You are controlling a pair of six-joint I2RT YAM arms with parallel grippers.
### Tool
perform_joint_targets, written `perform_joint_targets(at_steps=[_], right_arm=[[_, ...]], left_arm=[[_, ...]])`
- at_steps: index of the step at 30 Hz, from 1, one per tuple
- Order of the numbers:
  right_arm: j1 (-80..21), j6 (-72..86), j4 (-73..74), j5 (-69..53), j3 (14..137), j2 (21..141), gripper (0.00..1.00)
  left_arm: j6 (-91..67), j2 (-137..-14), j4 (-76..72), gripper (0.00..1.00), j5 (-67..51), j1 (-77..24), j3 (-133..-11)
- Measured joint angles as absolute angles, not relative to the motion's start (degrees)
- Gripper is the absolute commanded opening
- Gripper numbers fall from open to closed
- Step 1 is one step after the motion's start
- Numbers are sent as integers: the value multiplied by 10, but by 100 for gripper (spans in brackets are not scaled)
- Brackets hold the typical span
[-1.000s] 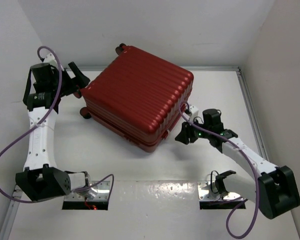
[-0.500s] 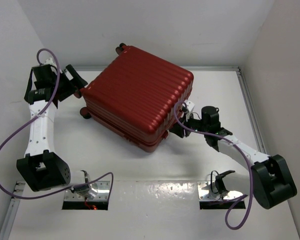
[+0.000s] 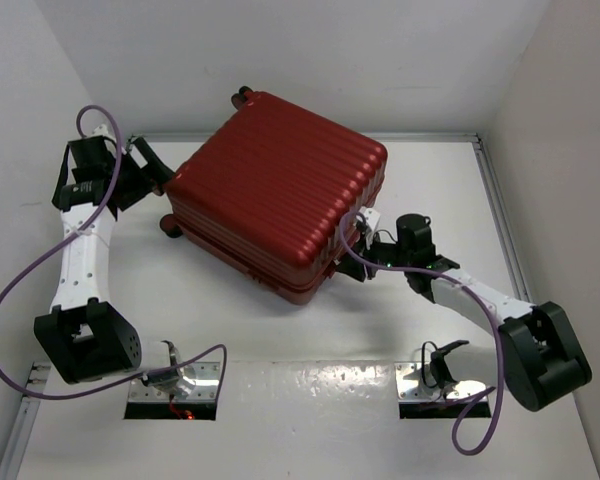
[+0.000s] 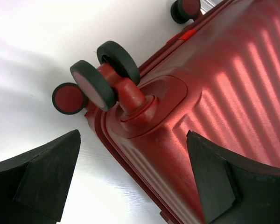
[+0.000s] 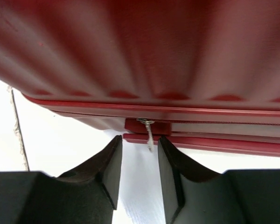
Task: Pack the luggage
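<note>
Dark red ribbed luggage (image 3: 280, 190) — black wheels (image 4: 119, 58)

Overhead view, two wrist close-ups, luggage (image 3: 280, 195) shared

Bright even light, sheen on the luggage (image 4: 233, 93) (close wrist views slightly soft).

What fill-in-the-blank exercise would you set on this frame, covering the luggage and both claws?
1. The luggage lies on the table with its shell ____.
2. The left claw, facing a corner wheel, stands wide ____.
3. The right claw holds ____; the silver zipper pull hangs free in line with its gap.
Missing words: closed; open; nothing.
</note>
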State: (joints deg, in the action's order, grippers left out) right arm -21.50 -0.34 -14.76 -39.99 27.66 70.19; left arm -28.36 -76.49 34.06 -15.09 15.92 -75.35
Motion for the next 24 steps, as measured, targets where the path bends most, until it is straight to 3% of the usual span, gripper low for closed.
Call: perform_joint_targets(at_steps=[14, 20, 22, 24], right_arm=[[-256, -12, -182, -376, 277, 737, 31], [-268, -16, -195, -340, 277, 745, 18], [-270, -24, -196, -329, 277, 748, 1], [-272, -28, -199, -315, 277, 748, 0]], left_arm=[[-290, -762, 335, 100, -143, 171, -741], [-291, -761, 332, 100, -138, 171, -736], [-297, -761, 329, 100, -133, 171, -736], [-310, -761, 328, 100, -123, 173, -736]])
